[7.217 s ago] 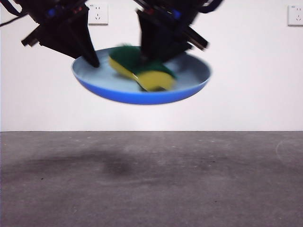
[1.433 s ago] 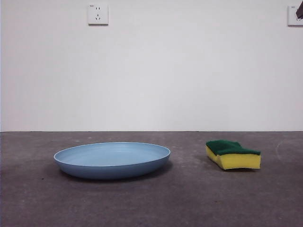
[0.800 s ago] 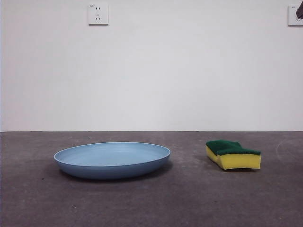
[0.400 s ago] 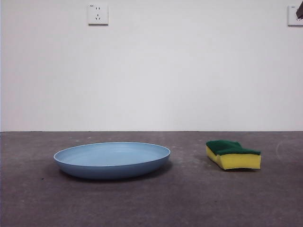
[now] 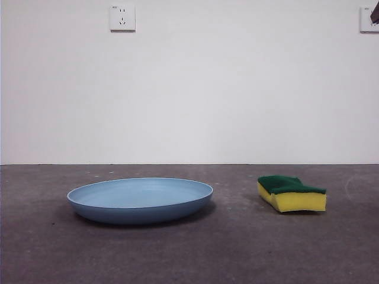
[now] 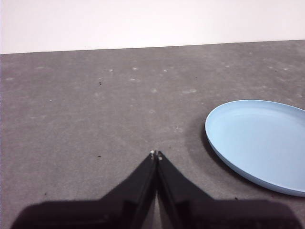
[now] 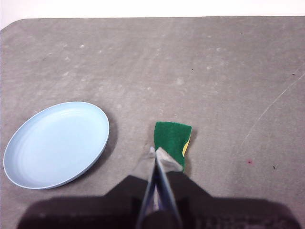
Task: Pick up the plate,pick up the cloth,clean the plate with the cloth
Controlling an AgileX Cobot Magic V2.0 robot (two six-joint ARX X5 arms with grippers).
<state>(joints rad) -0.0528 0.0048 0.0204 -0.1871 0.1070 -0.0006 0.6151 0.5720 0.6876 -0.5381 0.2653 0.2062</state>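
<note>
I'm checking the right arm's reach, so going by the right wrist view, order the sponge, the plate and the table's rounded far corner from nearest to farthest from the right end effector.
1. Sponge: just past the right end effector tips.
2. Plate: off to one side, apart from the sponge.
3. Table corner: farthest, beyond the plate.

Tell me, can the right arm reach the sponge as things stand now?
Probably yes. The sponge lies alone on the table, just ahead of the shut right end effector, apart from the plate; nothing blocks it.

Dark grey, speckled matte bench fills the lower frame. Plain white wall behind; white square wall sockets at 11 and 1 o'clock.
</note>
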